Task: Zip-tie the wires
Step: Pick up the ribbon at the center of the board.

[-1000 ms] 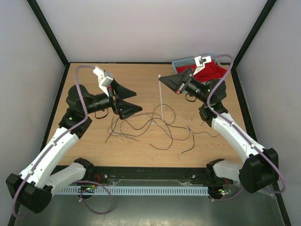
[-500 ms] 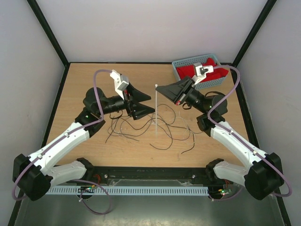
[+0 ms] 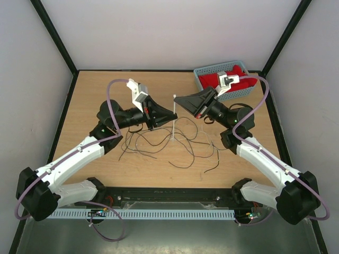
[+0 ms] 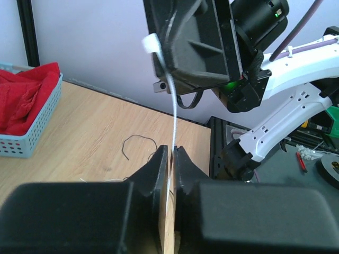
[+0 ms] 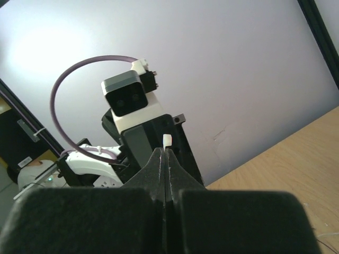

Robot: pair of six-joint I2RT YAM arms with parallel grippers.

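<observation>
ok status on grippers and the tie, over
Left gripper shut on zip tie. Right gripper shut on its head end. Wires loose below, untied. Nothing blocking.

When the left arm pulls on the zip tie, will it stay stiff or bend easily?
Probably springy, not floppy: the zip tie spans the gap between the right gripper and the left gripper almost straight, with only a slight curve. It looks very thin, so it is likely light and might slip in a grip.

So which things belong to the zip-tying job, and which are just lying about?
Job: thin pale plastic zip tie, pinched by left gripper and right gripper; thin dark curly wires.
Lying about: pale blue plastic basket; red cloth inside it.
</observation>
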